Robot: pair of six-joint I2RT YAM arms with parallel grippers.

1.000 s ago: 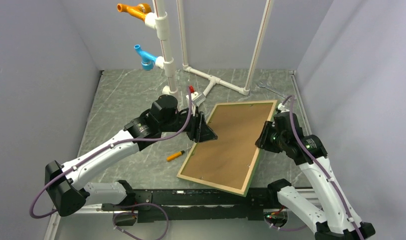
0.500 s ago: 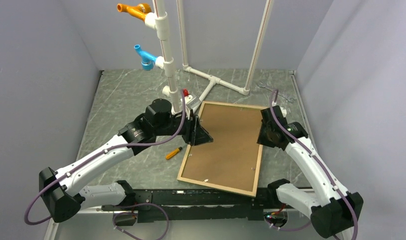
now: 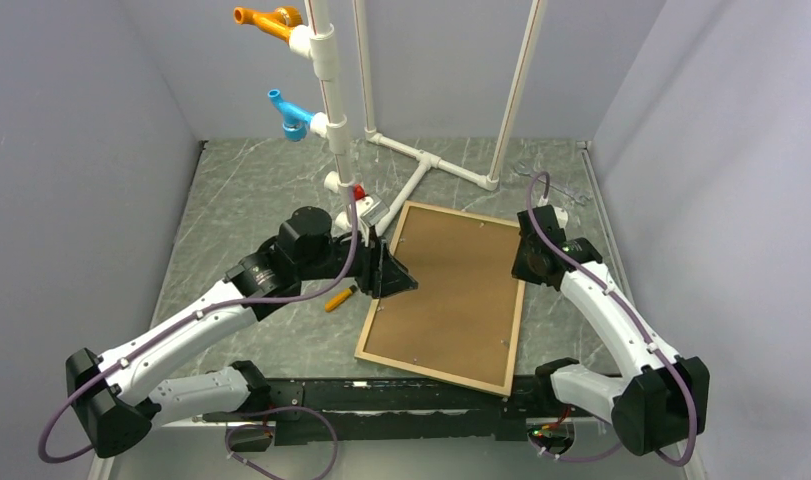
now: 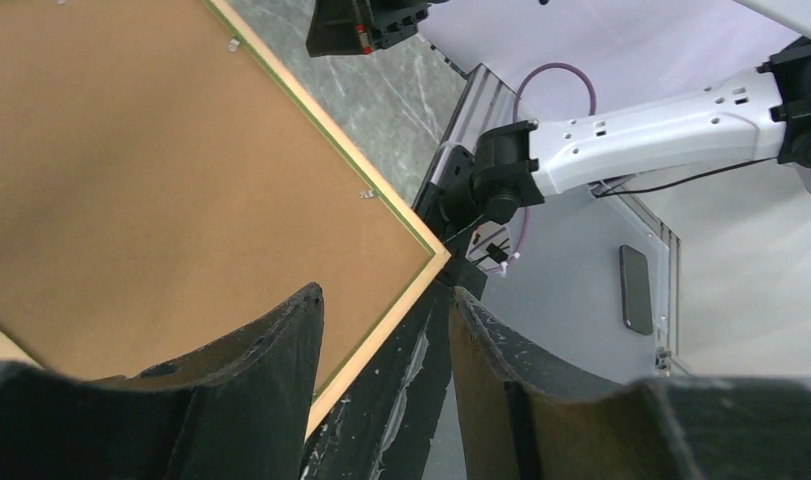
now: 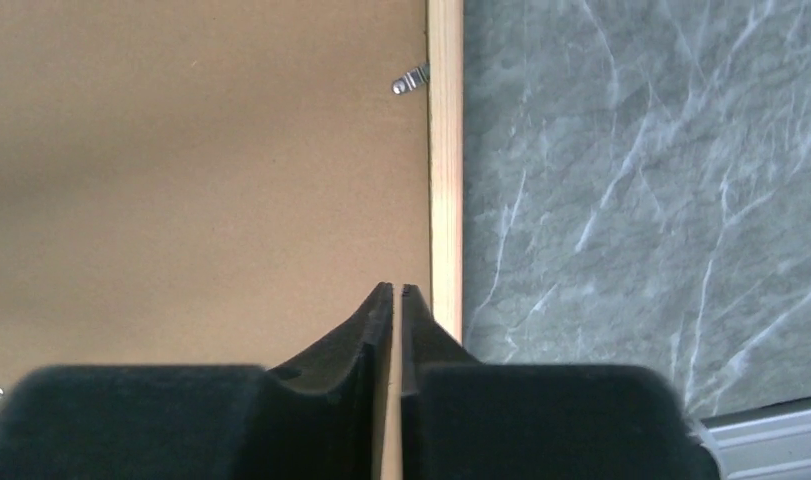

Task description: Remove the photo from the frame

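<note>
The frame [image 3: 431, 371] lies flat on the table with its back up, showing pale rail backs and a thin green edge. The brown backing board [image 3: 451, 290] fills it and is held by small metal clips [image 5: 411, 80]. The photo is hidden under the board. My left gripper [image 3: 393, 276] is open and empty at the frame's left rail; in its wrist view [image 4: 386, 293] one finger is over the board [image 4: 161, 170]. My right gripper [image 3: 526, 262] is shut and hovers over the right rail [image 5: 445, 150], gripping nothing [image 5: 396, 288].
A white pipe stand [image 3: 421, 160] with an orange hook [image 3: 266, 20] and a blue hook [image 3: 291, 112] rises behind the frame. An orange-handled tool [image 3: 339, 298] lies left of the frame. A wrench [image 3: 551, 182] lies far right. Grey walls close three sides.
The frame was tilted up between both grippers and now lies flat, back up. My left gripper has drawn back left. My right gripper has let go and shifted farther along the right rail.
</note>
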